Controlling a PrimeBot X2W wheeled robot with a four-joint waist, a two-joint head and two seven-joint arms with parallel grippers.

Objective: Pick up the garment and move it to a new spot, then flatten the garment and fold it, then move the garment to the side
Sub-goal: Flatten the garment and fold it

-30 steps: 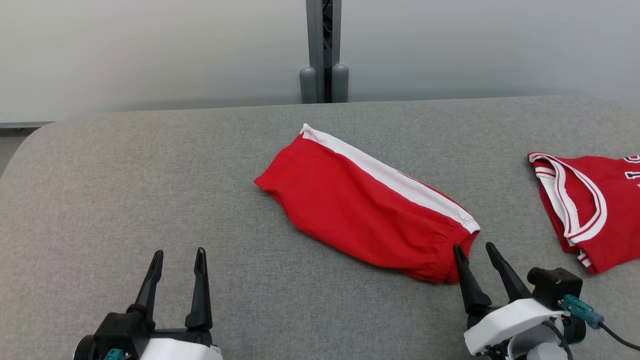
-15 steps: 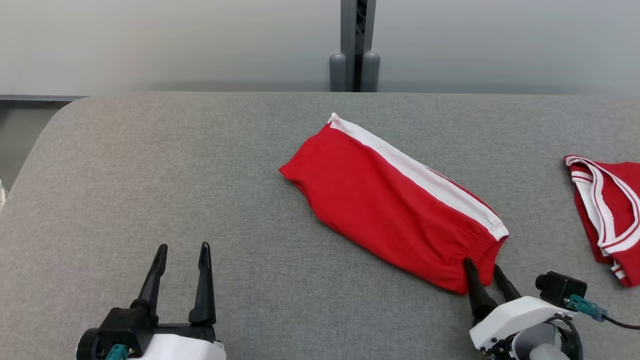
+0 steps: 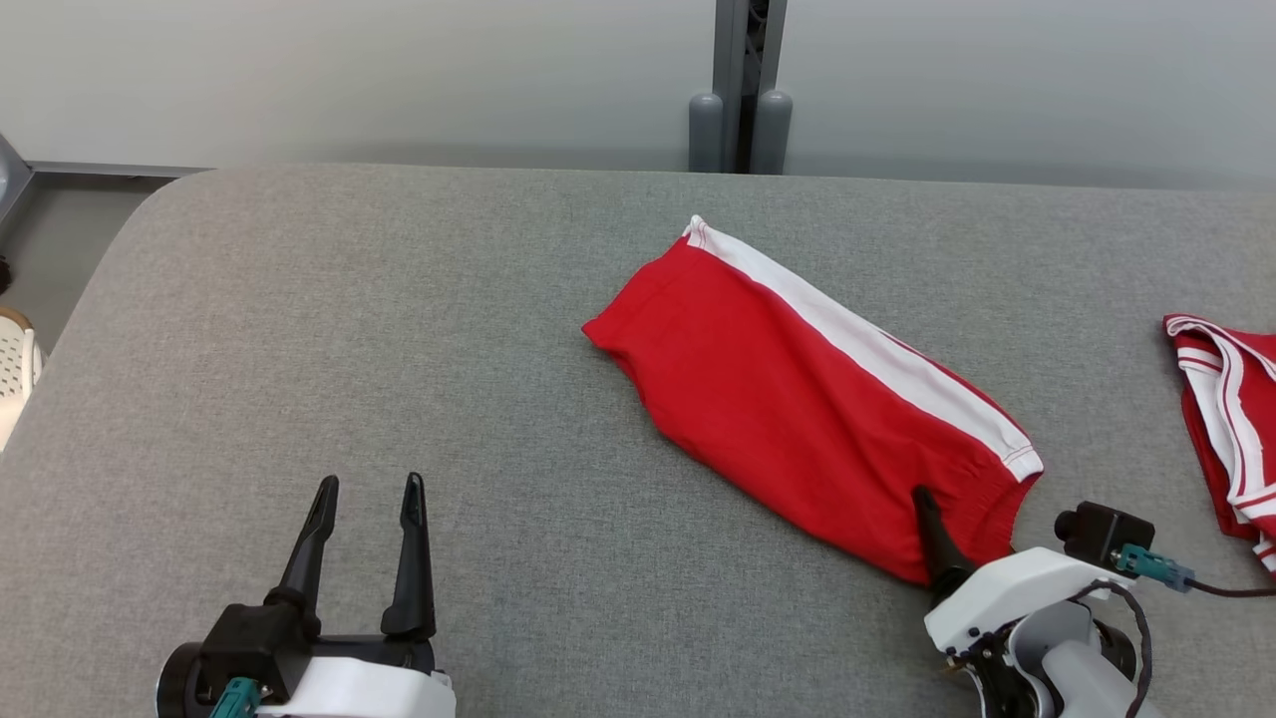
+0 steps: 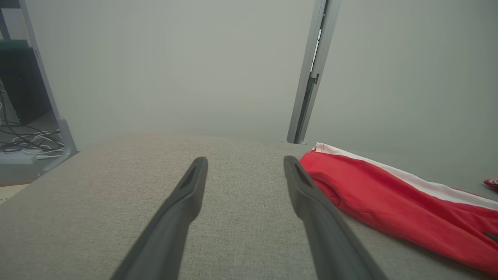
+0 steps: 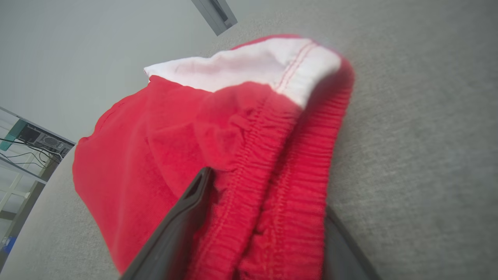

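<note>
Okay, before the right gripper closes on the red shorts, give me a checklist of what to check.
1. Jaws of the right gripper open: ok.
2. The waistband of the red shorts between its fingers: ok, one finger on each side in the right wrist view.
3. Both waistband layers caught: cannot tell.
4. The left gripper open, apart from the shorts: ok.
5. The red jersey apart from the shorts: ok.
6. Bare table to the left for a new spot: ok.
</note>
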